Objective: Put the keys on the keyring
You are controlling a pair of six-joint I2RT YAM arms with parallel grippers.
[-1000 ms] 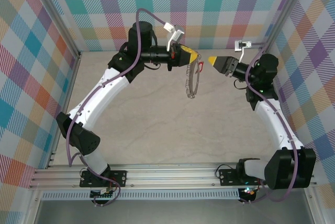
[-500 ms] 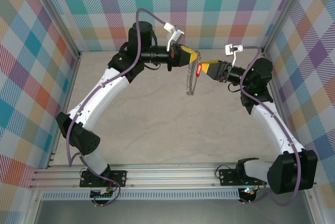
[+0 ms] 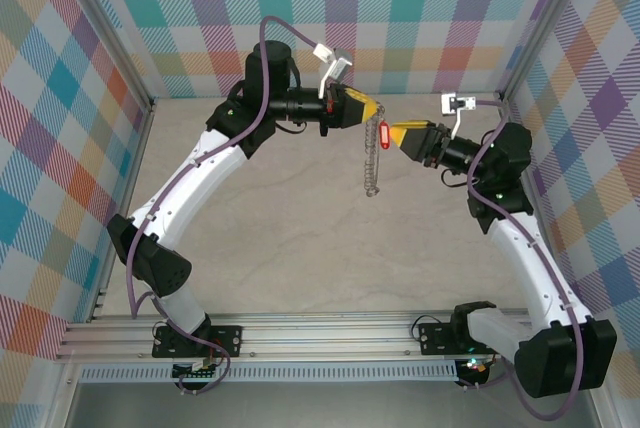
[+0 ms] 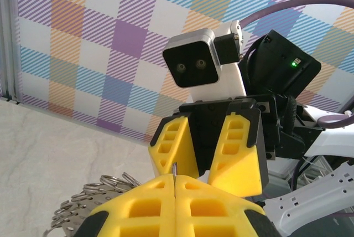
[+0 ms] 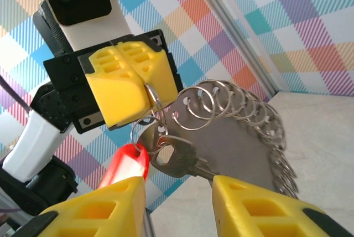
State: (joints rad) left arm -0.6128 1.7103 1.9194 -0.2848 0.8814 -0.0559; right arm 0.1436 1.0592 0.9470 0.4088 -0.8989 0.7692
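Silvery ring (image 3: 373,166) hangs edge-on above the desk (image 3: 300,238), pinched tight at its top by your left fingers (image 3: 368,109). The key (image 5: 178,159) and its red tag (image 5: 128,162) dangle just below that pinch, between your right fingers (image 3: 403,132), which stand part-open, the tag touching one. Step in hand: taking hold of the key. Whether it is already threaded cannot be told. Next, close squarely on the key's head without tugging the ring loose.
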